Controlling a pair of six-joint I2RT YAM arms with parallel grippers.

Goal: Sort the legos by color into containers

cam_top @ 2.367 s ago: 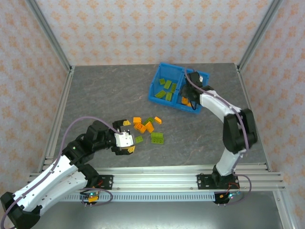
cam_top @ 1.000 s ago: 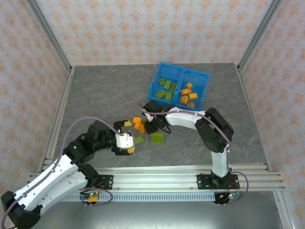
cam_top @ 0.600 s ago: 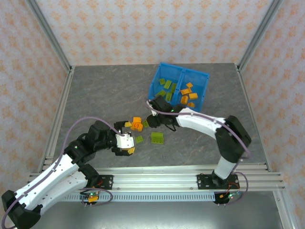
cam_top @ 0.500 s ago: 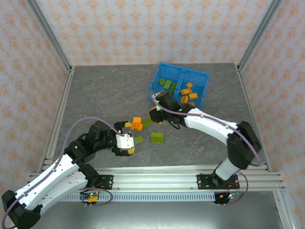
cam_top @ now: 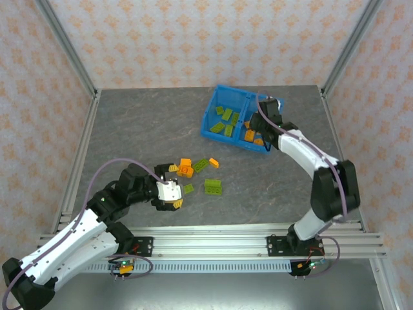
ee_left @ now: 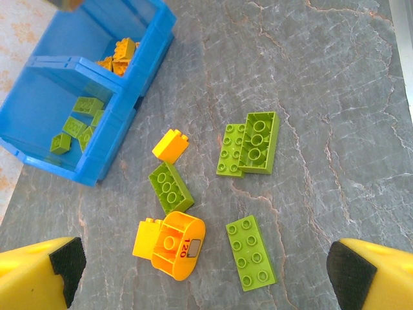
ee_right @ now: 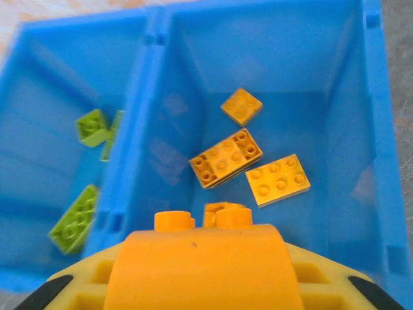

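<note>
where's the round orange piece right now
The round orange piece sits on the table, low in the left wrist view, just below a green brick.

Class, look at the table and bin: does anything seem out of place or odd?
Bin colours look properly separated. The oddity is a round orange piece with a 120 label, lying among the rectangular loose bricks on the table.

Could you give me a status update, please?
Left gripper open near loose orange and lime green studded plastic bricks. Right gripper shut on orange brick over orange compartment of blue plastic bin. Nothing blocking.
</note>
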